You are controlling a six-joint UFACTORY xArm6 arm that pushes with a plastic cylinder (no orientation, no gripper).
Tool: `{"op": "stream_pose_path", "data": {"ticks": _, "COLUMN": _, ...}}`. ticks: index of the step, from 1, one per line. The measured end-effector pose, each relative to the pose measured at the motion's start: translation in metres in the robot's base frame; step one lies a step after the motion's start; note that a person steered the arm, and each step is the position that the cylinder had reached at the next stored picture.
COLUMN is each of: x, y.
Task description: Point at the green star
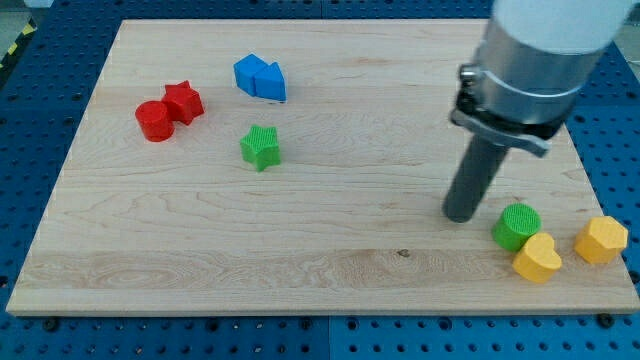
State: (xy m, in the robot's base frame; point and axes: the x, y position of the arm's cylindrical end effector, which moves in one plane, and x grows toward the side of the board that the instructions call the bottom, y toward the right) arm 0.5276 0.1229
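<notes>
A pale wooden board [320,270] with visible grain lies on a blue perforated table [40,90], and the blocks on it fall into three groups. Furthest toward the view's left, a red plastic cylinder [153,121] touches a red plastic star [184,101], which sits at about two o'clock from it. Next, near the view's top, two blue plastic blocks are pressed together: a blue cube-like block [249,72] and, at its three o'clock, a blue wedge-shaped block [272,82]. The green plastic star [261,147], the block named in the task, stands alone at about six o'clock from the blue pair and at about four o'clock from the red star, apart from both groups. Well across the board toward the view's right, the dark straight rod descends from a grey collar, and my tip [460,215] rests on the wood far from the green star, at roughly four o'clock from it. There are no fingers to open or close; the rod grasps nothing and touches no block. Just beside my tip, at its four o'clock, stands a green plastic cylinder [517,226], touching a yellow plastic heart-shaped block [537,259] at its five o'clock. A yellow plastic hexagonal block [601,240] lies at the heart's two o'clock, near the board's edge.
</notes>
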Motion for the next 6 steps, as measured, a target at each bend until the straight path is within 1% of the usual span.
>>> {"op": "stream_pose_path", "data": {"ticks": 1, "x": 0.000, "y": -0.066}}
{"op": "stream_pose_path", "data": {"ticks": 2, "x": -0.006, "y": -0.146}}
{"op": "stream_pose_path", "data": {"ticks": 3, "x": -0.019, "y": -0.223}}
{"op": "stream_pose_path", "data": {"ticks": 4, "x": -0.074, "y": -0.248}}
{"op": "stream_pose_path", "data": {"ticks": 5, "x": -0.089, "y": -0.245}}
{"op": "stream_pose_path", "data": {"ticks": 6, "x": -0.089, "y": -0.205}}
